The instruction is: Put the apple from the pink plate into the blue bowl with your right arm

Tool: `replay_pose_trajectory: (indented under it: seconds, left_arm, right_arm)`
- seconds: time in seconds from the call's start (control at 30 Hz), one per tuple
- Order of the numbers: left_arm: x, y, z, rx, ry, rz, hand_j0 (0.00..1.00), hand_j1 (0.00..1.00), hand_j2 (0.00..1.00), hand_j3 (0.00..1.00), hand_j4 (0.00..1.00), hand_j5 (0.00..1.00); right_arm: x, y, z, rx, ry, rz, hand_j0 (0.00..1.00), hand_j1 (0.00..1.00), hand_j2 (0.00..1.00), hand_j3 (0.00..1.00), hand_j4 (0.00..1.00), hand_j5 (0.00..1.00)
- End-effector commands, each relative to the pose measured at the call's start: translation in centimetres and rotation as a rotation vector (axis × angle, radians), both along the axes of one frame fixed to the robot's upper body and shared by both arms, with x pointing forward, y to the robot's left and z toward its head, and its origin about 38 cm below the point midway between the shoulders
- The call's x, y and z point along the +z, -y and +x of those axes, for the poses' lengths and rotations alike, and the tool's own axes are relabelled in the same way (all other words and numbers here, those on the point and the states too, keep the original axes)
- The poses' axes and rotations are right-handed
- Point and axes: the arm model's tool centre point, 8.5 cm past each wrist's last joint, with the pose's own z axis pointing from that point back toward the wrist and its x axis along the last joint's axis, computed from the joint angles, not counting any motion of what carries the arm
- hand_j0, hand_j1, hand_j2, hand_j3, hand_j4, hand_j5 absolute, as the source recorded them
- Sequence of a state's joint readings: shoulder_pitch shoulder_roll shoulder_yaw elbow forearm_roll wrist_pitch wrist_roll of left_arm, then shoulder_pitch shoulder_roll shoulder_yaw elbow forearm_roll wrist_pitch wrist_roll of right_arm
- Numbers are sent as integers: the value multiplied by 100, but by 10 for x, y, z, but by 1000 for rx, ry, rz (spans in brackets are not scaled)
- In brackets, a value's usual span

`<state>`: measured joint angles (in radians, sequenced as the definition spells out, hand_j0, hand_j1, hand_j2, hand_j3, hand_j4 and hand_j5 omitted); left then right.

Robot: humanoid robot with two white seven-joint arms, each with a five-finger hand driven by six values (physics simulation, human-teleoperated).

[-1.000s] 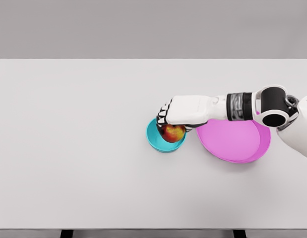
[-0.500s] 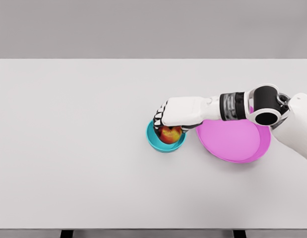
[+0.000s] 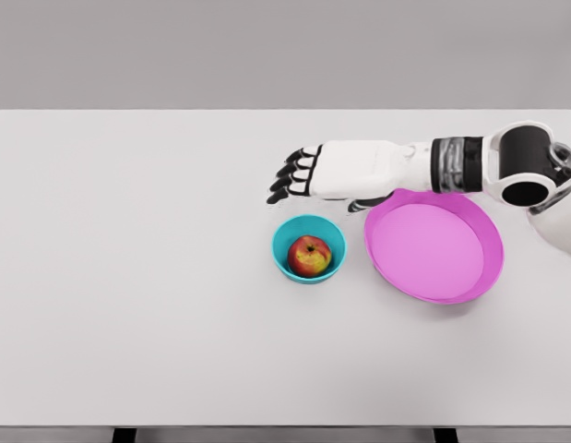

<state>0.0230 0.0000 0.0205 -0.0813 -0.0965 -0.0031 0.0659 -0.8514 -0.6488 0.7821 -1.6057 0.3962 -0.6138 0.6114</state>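
apple [image 3: 309, 256] in blue bowl [image 3: 287, 266], below the open right hand [image 3: 308, 175].

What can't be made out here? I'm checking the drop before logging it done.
- Left arm: not in the head view at all.
- Right arm past the elbow: cut off by the right edge; the open right hand shows.
- Underside of the apple: hidden by the wall of the bowl.
- Far rim of the plate: partly covered by the forearm.
- Table legs: cut off at the bottom edge.

Bright, even overhead light; soft faint shadows; slight blur, perhaps compression.
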Motion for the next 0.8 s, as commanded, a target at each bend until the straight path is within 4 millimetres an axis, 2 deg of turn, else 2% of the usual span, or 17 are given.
replay_pose_trajectory:
  seconds: [0.0,0.03,0.07,0.1,0.17,0.27,0.33,0.5,0.77]
  left_arm:
    - [0,0,1,-1,1,0,100,100,100,100,100,100]
    - [0,0,0,1,0,-1,100,100,100,100,100,100]
    - [0,0,1,-1,1,0,100,100,100,100,100,100]
    - [0,0,0,-1,0,0,100,100,100,100,100,100]
    - [0,0,0,-1,0,0,100,100,100,100,100,100]
    - [0,0,0,-1,0,0,100,100,100,100,100,100]
    - [0,0,0,-1,0,0,100,100,100,100,100,100]
    - [0,0,0,-1,0,-1,100,100,100,100,100,100]
    - [0,0,2,8,6,-5,100,100,100,100,100,100]
  right_arm:
    - [44,42,6,-90,87,46,100,100,100,100,100,100]
    - [48,59,7,-128,83,63,100,100,100,100,100,100]
    - [52,85,6,-186,81,75,100,100,100,100,100,100]
    - [52,99,4,-220,76,89,100,100,100,100,100,100]
    - [45,131,-1,-303,63,110,100,100,100,100,100,100]
    - [35,188,7,-488,35,255,100,100,100,100,100,100]
    - [24,196,4,-530,21,360,100,100,100,100,100,100]
    - [1,201,-2,-555,-27,344,100,100,100,100,100,100]
    - [-18,200,-1,-573,-73,352,100,100,100,100,100,100]
